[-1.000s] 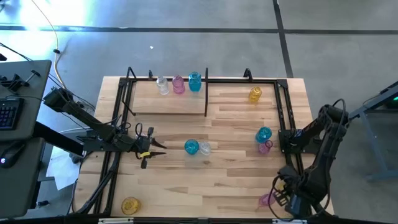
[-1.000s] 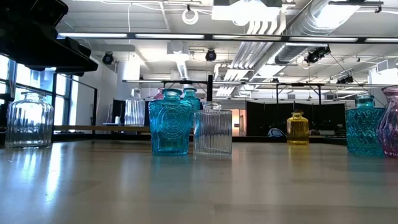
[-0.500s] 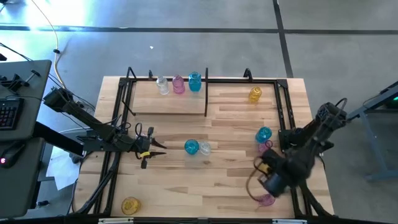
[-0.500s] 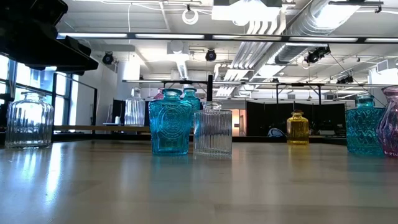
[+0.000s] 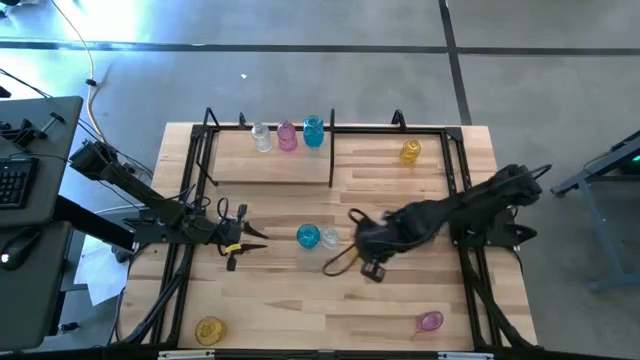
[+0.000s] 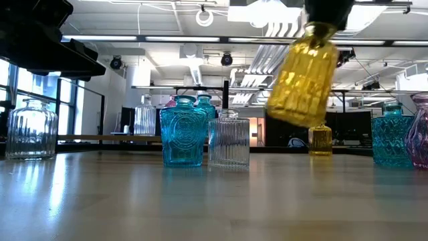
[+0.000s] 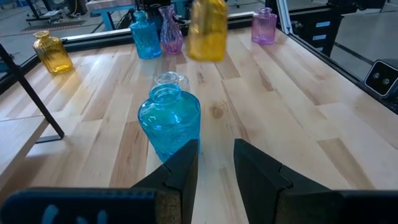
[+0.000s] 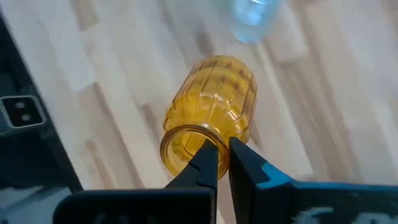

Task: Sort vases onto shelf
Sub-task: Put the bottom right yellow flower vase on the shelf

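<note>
My right gripper (image 8: pixel 222 149) is shut on a yellow ribbed vase (image 6: pixel 304 77) and holds it above the middle of the table, right of a blue vase (image 5: pixel 308 236) and a clear vase (image 5: pixel 328 238) that stand on their bases. In the high view the arm hides the yellow vase. My left gripper (image 7: pixel 214 163) stands open, low over the table's left part, pointing at the blue vase (image 7: pixel 169 121) with nothing between its fingers. On the shelf (image 5: pixel 331 150) at the far edge stand a clear (image 5: pixel 262 137), a pink (image 5: pixel 287 135) and a blue (image 5: pixel 313 131) vase; a yellow vase (image 5: pixel 411 151) stands on the table right of the shelf. My right gripper pinches the rim of the yellow vase's mouth (image 8: pixel 214 138), one finger (image 8: pixel 208 160) in the opening and the other (image 8: pixel 241 158) outside the neck. The fingers come from above, pointing steeply down. The vase hangs tilted below them, mouth up, lifted clear of the table.
A yellow vase (image 5: pixel 210 329) stands at the near left corner and a pink one (image 5: pixel 430 321) near the near right corner. A teal vase (image 6: pixel 391 137) and a pink vase (image 6: pixel 421 134) stand at the right, under the right arm. Black frame rods (image 5: pixel 462 200) run along both sides.
My right gripper has swung from the table's near right corner toward the middle, rolling its wrist and staying shut, and has carried the yellow vase in above the table near the blue and clear vases. The other vases stand as before.
</note>
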You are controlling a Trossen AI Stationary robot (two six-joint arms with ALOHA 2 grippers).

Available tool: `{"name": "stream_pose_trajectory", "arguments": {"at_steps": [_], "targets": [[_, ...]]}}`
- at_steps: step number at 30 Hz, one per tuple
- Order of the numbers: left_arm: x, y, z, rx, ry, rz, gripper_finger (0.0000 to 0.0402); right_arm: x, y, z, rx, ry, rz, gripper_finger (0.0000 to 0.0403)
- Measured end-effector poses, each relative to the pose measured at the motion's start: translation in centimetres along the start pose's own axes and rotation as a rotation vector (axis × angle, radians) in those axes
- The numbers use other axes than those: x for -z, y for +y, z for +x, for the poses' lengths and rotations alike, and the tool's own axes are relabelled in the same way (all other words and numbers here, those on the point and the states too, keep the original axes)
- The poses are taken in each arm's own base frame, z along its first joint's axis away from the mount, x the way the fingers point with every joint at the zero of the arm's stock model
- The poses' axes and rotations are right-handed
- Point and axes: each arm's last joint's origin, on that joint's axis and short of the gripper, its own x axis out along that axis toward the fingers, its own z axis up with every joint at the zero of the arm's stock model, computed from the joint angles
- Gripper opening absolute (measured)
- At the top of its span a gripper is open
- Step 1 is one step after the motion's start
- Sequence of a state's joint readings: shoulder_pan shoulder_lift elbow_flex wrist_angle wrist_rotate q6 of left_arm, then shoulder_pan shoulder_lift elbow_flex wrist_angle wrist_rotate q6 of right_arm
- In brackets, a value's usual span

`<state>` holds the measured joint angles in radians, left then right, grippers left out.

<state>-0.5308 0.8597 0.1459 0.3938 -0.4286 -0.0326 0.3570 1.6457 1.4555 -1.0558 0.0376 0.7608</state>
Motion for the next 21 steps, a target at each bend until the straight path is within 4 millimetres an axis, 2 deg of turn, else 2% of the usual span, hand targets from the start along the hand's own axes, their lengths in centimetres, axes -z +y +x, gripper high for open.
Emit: {"name": "stream_pose_trajectory", "arguments": {"at_steps": [5, 14, 21], "targets": [[0.0, 0.0, 0.0, 0.000, 0.000, -0.007, 0.0092, -2.7, 1.5, 2.2, -0.024, 0.007, -0.141, 0.0000], [0.0, 0.0, 0.0, 0.000, 0.000, -0.019, 0.0092, -6.9, 4.8, 4.2, 0.021, 0.073, -0.328, 0.0000], [0.0, -0.1, 0.0, 0.032, 0.002, -0.039, 0.0092, -8.5, 4.5, 6.0, 0.014, 0.144, -0.340, 0.0000]]}}
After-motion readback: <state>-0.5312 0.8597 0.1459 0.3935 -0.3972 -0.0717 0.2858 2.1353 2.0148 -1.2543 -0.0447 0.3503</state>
